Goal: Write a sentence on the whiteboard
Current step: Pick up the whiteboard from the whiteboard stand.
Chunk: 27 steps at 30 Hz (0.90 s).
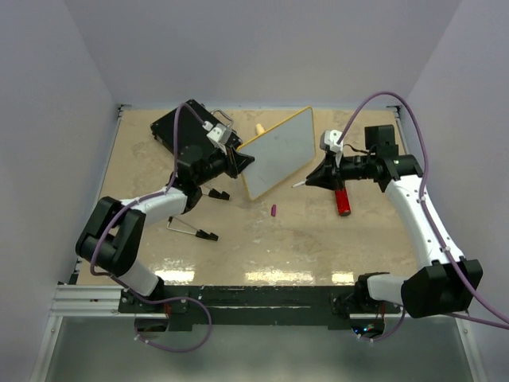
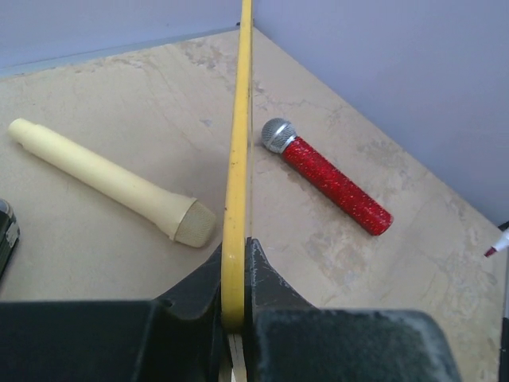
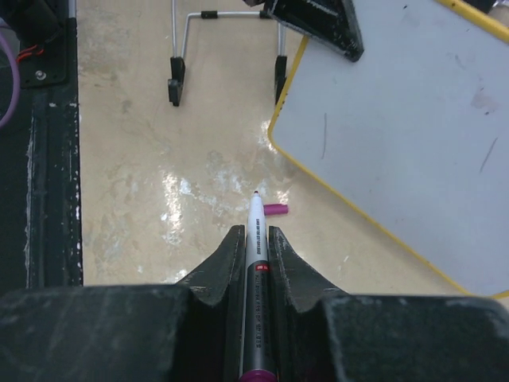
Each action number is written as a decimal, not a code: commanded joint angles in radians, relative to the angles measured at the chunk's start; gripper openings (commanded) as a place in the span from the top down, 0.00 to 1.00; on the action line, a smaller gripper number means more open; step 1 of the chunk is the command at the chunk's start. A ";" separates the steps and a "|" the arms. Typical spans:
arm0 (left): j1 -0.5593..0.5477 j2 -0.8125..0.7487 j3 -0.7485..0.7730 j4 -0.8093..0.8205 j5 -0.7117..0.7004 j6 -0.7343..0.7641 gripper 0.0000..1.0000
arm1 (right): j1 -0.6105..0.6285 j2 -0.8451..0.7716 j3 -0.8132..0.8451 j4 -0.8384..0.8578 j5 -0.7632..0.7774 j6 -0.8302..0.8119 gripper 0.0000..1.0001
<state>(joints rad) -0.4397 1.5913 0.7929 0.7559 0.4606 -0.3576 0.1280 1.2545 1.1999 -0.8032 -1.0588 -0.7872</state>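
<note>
A beige stone-patterned surface (image 1: pixel 302 247) is enclosed by pale walls. Toward its back middle, the small white whiteboard with a thin yellow frame (image 1: pixel 282 151) is held tilted on edge, its frame pinched by the fingers of the left gripper (image 2: pixel 236 255). An uncapped grey marker (image 3: pixel 254 270) is clamped in the fingers of the right gripper (image 3: pixel 256 239), its tip near the board but apart from it. No sentence is seen, only faint stray strokes, so all the writing is judged to remain.
</note>
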 commanded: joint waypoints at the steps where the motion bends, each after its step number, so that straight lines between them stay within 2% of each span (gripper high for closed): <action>1: -0.001 -0.108 0.080 0.040 0.050 -0.151 1.00 | -0.002 -0.012 0.128 -0.044 0.008 -0.032 1.00; 6: -0.001 -0.169 0.013 0.055 0.084 -0.279 1.00 | 0.030 -0.029 0.188 -0.004 0.042 0.028 1.00; 14: -0.004 -0.235 -0.129 0.271 0.171 -0.587 1.00 | 0.330 -0.078 0.234 0.056 0.284 0.100 1.00; 22: -0.031 -0.313 -0.234 0.237 0.185 -0.633 1.00 | 0.361 -0.158 0.165 0.102 0.300 0.141 1.00; 27: -0.073 -0.358 -0.294 0.261 0.153 -0.664 1.00 | 0.360 -0.182 0.225 0.004 0.316 0.065 1.00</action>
<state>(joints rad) -0.4808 1.2995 0.5190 0.8528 0.6247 -0.9512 0.4862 1.0939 1.3762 -0.7494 -0.7685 -0.6807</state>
